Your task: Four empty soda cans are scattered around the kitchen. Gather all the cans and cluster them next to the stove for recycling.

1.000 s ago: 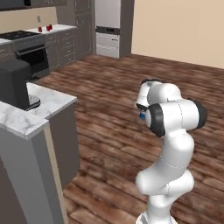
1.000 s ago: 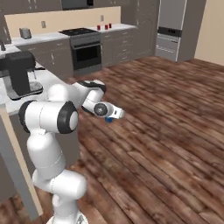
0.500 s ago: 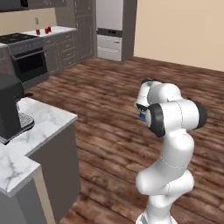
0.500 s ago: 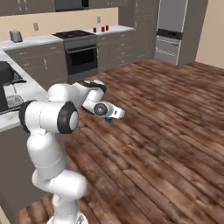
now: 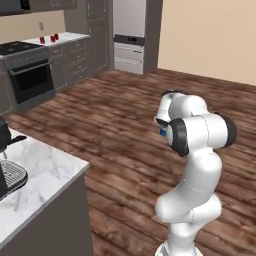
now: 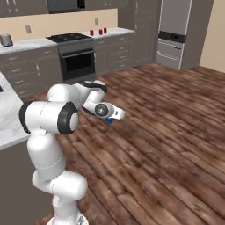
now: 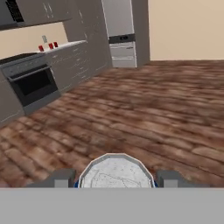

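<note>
My gripper [image 7: 116,177] is shut on a soda can [image 7: 116,171]; its silvery top sits between the two fingertips, with a blue rim just showing. From the right base view the same can [image 6: 109,121] peeks out blue under the hand, held over the wood floor. Far off, three red soda cans [image 6: 100,31] stand in a row on the counter just right of the stove [image 6: 70,38]. The hand view has those cans [image 7: 50,46] at upper left beside the stove [image 7: 22,59], and the left base view shows them [image 5: 52,38] beyond the stove [image 5: 15,50].
A marble island counter [image 5: 40,175] with a dark coffee machine [image 5: 7,170] lies close on my left. A tall steel fridge unit [image 6: 173,30] stands at the back right. A toaster [image 6: 6,40] sits on the counter left of the stove. Open plank floor stretches ahead.
The whole picture has shifted as the base drives: the island and coffee machine slid lower and leftward, and the stove wall turned. The arm holds its pose with the can still gripped.
</note>
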Robot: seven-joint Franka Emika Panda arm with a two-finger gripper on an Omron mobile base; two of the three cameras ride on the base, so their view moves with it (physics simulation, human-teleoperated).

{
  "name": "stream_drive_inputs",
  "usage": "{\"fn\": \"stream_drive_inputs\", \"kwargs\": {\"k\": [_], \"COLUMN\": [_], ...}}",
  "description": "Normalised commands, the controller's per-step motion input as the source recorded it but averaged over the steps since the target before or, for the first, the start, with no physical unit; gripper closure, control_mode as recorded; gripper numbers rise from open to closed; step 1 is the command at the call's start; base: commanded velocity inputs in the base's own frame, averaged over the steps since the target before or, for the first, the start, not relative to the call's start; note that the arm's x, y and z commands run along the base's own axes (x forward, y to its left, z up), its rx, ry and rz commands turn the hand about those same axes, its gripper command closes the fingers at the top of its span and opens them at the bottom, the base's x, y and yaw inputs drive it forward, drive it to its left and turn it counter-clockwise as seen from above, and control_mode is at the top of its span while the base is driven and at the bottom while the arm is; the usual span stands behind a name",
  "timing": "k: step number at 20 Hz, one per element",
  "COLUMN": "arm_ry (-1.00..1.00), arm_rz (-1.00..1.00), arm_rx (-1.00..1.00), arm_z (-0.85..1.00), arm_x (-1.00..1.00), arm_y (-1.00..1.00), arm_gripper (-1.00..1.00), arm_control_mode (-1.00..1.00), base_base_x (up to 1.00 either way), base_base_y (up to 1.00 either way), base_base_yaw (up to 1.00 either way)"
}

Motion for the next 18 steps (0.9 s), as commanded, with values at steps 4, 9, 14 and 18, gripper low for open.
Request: {"fn": "stream_drive_inputs", "kwargs": {"k": [4, 9, 14, 18], "arm_ry": [0.00, 0.00, 0.00, 0.00], "arm_rz": [0.00, 0.00, 0.00, 0.00], "arm_rx": [0.00, 0.00, 0.00, 0.00], "arm_z": [0.00, 0.00, 0.00, 0.00], "arm_x": [0.00, 0.00, 0.00, 0.00], "arm_y": [0.00, 0.00, 0.00, 0.00], "arm_gripper": [1.00, 1.00, 1.00, 1.00], "arm_control_mode": [1.00, 1.00, 1.00, 1.00], "base_base_x": [1.00, 1.00, 0.97, 1.00], "base_base_y": [-0.03, 0.00, -0.01, -0.05], "base_base_yaw": [0.08, 0.12, 0.13, 0.12]}}
